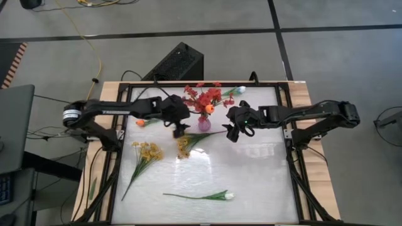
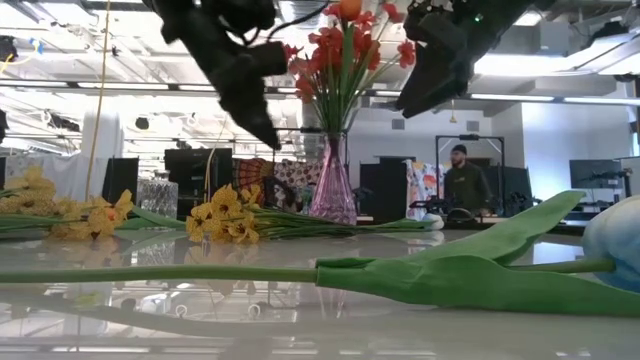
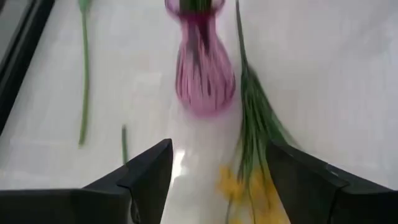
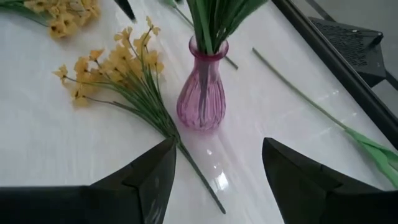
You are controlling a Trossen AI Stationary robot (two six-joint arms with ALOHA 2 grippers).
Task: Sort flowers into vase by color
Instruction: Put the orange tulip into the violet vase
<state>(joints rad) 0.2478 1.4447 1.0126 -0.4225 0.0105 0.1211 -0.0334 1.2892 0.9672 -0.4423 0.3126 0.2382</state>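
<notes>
Both claws hang above the white surface (image 1: 251,182) on either side of a pink ribbed vase (image 1: 205,123). The left claw (image 1: 178,130) has its fingers spread apart and holds nothing; in its wrist view the vase stands just ahead, in line with the gap between the fingers. The right claw (image 1: 232,133) is also spread apart and empty, with the vase a little ahead of it in its own wrist view.

The vase holds the red flowers (image 1: 204,98) upright, with one orange bloom (image 1: 209,108) showing among them. A yellow spray (image 1: 183,147) lies flat on the surface between the two claws, its blooms just below the left claw and its green stem running past the foot of the vase toward the right claw. In the right wrist view this spray lies beside the vase, the stem passing close to its base.

A second yellow spray (image 1: 148,151) lies farther out on the left claw's side, near it but apart. A white bud on a long green stem (image 1: 227,196) rests well apart from both claws, toward the near edge of the surface. Another white bud (image 1: 240,90) lies beyond the right claw, near the far edge. A small orange bloom (image 1: 140,123) lies on the near side of the left arm, near the frame.
</notes>
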